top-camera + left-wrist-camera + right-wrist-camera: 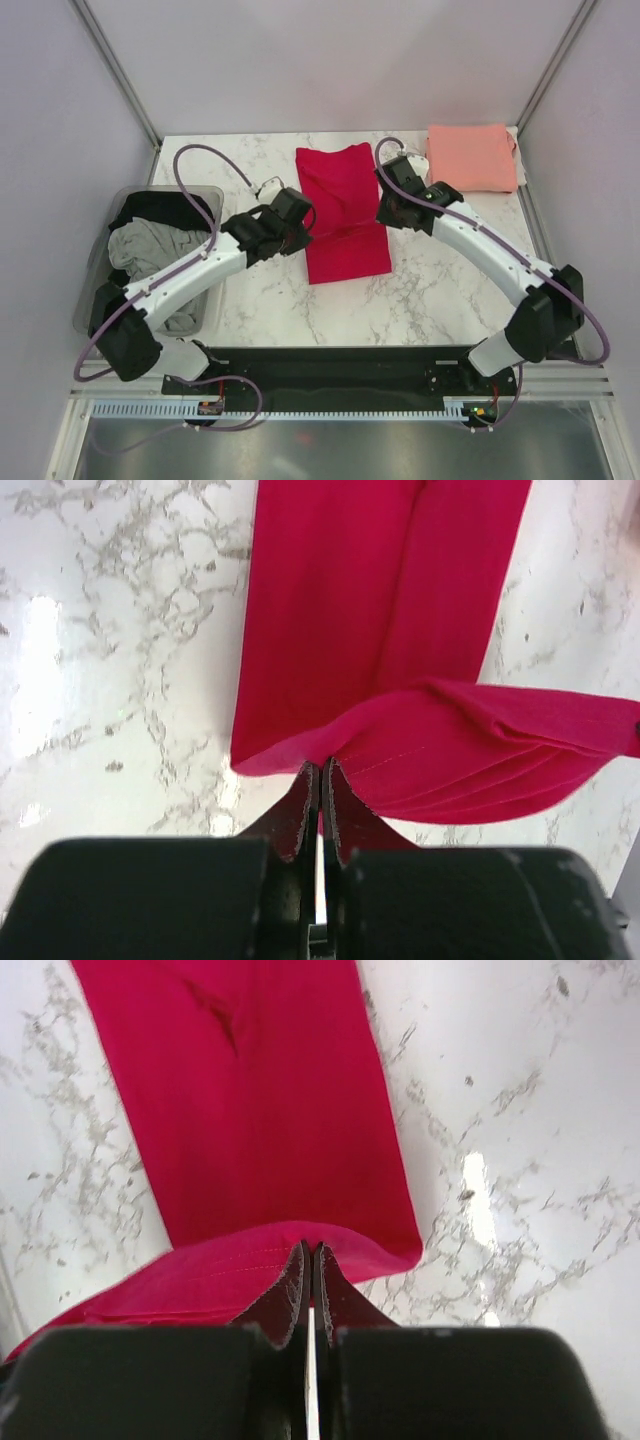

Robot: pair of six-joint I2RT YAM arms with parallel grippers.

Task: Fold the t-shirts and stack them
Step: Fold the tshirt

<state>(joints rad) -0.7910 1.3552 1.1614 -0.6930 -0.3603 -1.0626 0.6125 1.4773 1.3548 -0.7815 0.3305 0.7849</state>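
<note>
The crimson red t-shirt (343,210) lies as a long folded strip in the middle of the table. My left gripper (303,228) is shut on its left edge (322,765), and my right gripper (384,212) is shut on its right edge (310,1250). Both hold a lifted fold of the cloth across the strip's middle, with the far part flat on the table (390,590) (250,1090). The salmon pink t-shirt (471,156) lies folded at the back right. The grey t-shirt (150,250) and the black t-shirt (160,208) are bunched in the bin.
A clear plastic bin (92,300) stands at the table's left edge, under my left arm. White walls enclose the marble table (440,290).
</note>
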